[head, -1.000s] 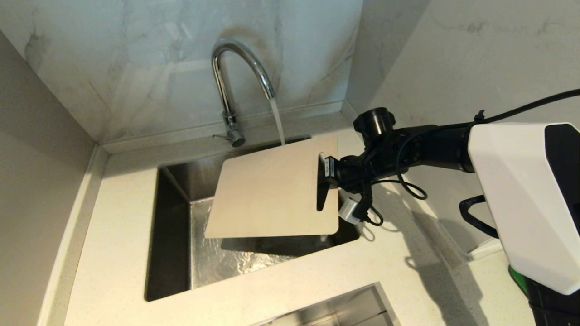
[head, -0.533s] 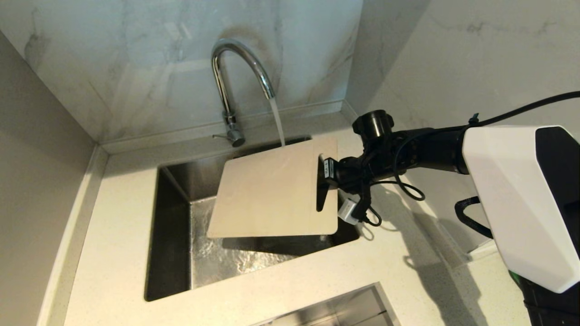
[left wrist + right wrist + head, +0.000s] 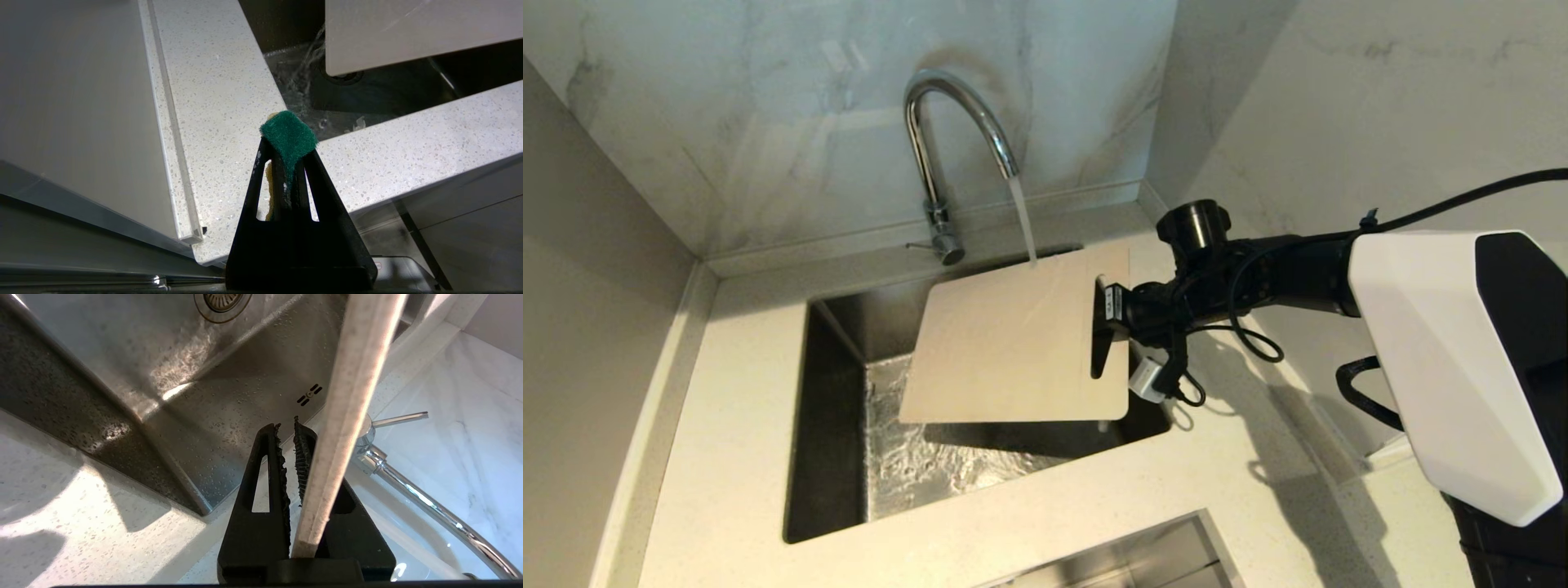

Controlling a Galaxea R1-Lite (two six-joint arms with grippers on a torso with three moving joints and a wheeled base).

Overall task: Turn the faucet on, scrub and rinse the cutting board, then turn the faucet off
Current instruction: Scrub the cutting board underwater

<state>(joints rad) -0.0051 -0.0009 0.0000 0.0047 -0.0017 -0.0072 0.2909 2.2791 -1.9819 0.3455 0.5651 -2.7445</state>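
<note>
Cutting board: large thin pale beige rectangular cutting board (image 3: 1013, 347) with rounded corners and a long handle slot, held tilted over the sink, its far edge under the running stream.
Faucet: tall shiny chrome gooseneck faucet (image 3: 943, 139) at the back of the table, its thin side lever standing out; water falls from the spout onto the board, so turning on looks done.
Right gripper: right gripper (image 3: 1112, 306), its ridged black fingers (image 3: 304, 457) closed to a narrow gap, one of them passed through the slot; they carry the board by its handle end.
Left gripper: left gripper (image 3: 288, 163) hangs off to the side above the table, apart from the board, fingers pinched tight on a green fibrous scouring pad with a yellow sponge backing (image 3: 289, 136).
Progress: rinsing appears under way; whether scrubbing is finished cannot be told, since the pad is away from the board. Shutting off the water is left.
Sink: brushed stainless steel rectangular sink (image 3: 837, 425), its floor rippling with water, round strainer drain in the right wrist view.
Table: speckled off-white stone table (image 3: 735, 392), smooth and matte, around the sink.
Board edge: grainy, pale, thin in section in the right wrist view.
</note>
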